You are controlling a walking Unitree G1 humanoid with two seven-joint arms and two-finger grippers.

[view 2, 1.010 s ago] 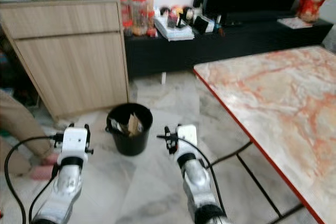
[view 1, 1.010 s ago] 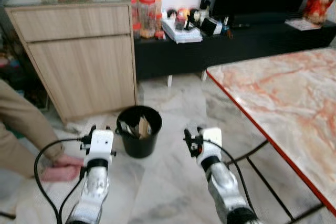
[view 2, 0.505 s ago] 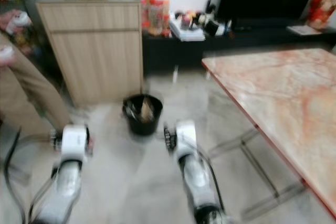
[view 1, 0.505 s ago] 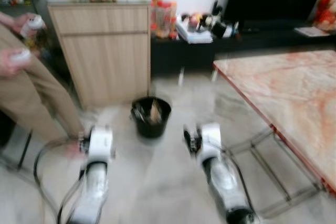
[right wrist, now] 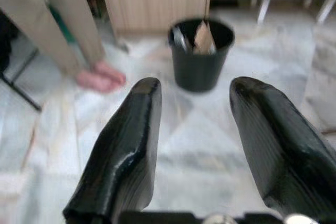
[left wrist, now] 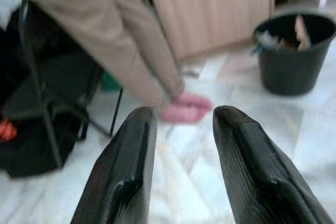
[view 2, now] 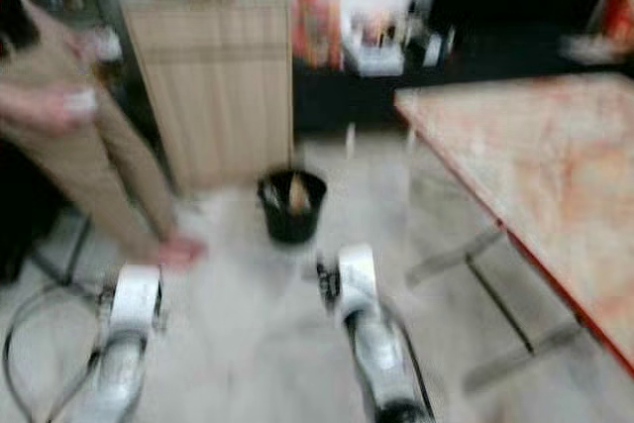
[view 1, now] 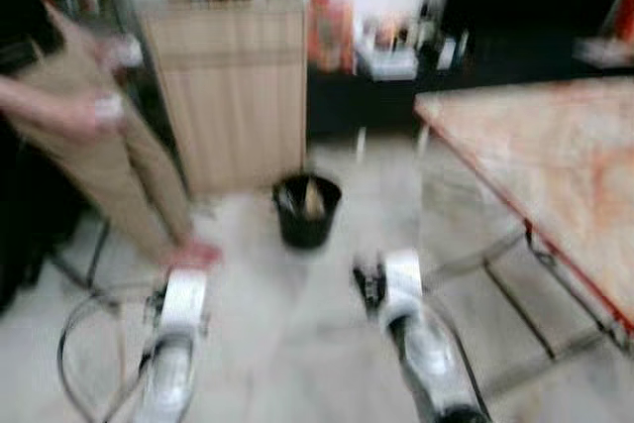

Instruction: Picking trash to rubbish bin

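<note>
A black rubbish bin [view 1: 307, 209] stands on the pale marble floor ahead of me, with paper scraps poking out of it [right wrist: 201, 38]. Both arms reach forward low, short of the bin. My left gripper [left wrist: 184, 114] is open with nothing between its fingers; it points toward a person's bare feet [left wrist: 186, 107], with the bin [left wrist: 294, 56] off to one side. My right gripper [right wrist: 195, 90] is open and empty too, aimed at the bin [right wrist: 200, 56]. The head views are blurred.
A person in beige trousers [view 1: 119, 160] stands at the left, feet [view 1: 193, 255] on the floor. Behind the bin stand a wooden cabinet [view 1: 233, 86] and a dark low shelf [view 1: 396, 96]. The marble-top table [view 1: 550, 160] with metal legs fills the right side.
The camera has pulled back and shifted, so the bin looks farther and smaller. The person has straightened up and now stands at the left. Both grippers stay open.
</note>
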